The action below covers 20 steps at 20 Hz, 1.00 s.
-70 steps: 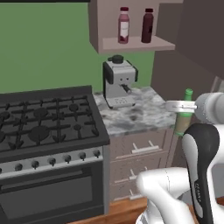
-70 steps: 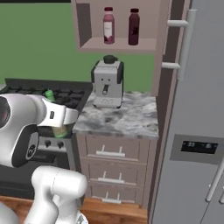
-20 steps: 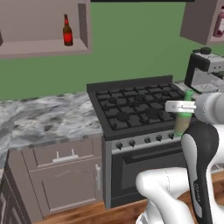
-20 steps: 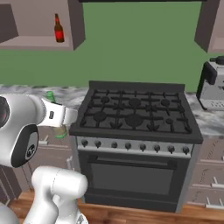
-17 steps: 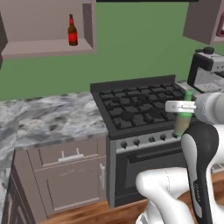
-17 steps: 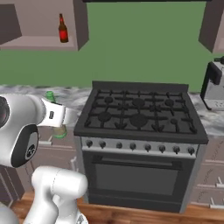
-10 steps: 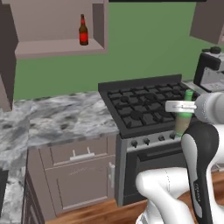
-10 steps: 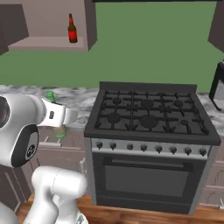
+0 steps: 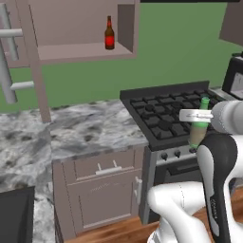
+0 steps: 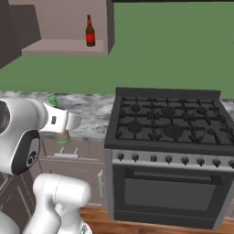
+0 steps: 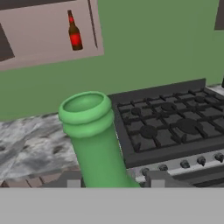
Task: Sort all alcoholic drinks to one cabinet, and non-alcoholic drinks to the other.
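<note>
Now we carry the green bottle (image 9: 199, 128) toward the open cabinet (image 9: 71, 51).
Our hand (image 11: 113, 181) is clamped on it; next, raise it beside the amber bottle (image 9: 109, 33) (already shelved).

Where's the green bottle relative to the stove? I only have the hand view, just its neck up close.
Observer: In the left base view the green bottle hangs in front of the stove, held by the pincer on its neck.
Operator: Upright?
Observer: Yes, near upright, mouth up; the right base view shows its pale lower body below the arm.
Operator: What's under that open cabinet?
Observer: Below the open cabinet with the amber bottle there is a marble counter over a drawer unit, left of the stove.
</note>
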Available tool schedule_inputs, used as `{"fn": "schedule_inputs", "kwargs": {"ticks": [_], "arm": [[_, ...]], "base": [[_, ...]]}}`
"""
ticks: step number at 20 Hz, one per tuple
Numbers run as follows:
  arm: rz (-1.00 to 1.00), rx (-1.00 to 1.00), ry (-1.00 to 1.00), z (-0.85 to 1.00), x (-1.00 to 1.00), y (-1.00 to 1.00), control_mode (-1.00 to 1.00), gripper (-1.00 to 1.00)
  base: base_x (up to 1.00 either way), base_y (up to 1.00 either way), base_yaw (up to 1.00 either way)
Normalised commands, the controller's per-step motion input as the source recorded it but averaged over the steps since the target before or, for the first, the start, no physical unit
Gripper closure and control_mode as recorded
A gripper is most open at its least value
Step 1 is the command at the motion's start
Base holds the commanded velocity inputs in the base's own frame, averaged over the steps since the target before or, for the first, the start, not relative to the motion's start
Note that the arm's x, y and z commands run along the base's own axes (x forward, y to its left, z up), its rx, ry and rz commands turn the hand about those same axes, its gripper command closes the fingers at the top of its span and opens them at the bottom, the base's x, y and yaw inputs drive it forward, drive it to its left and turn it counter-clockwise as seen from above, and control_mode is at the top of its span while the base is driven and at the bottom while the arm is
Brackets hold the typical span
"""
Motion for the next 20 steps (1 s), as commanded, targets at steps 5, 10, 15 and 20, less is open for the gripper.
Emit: {"fn": "schedule_inputs", "kwargs": {"ticks": [5,10,15,20], "arm": [[0.0,0.0,0.0,0.0,0.0,0.0,1.0,1.0],[0.0,0.0,0.0,0.0,0.0,0.0,1.0,1.0],[0.0,0.0,0.0,0.0,0.0,0.0,1.0,1.0],[0.0,0.0,0.0,0.0,0.0,0.0,1.0,1.0]], "base": [[0.39,0.43,0.0],[0.58,0.28,0.03],[0.53,0.25,0.17],[0.1,0.25,0.23]]}}
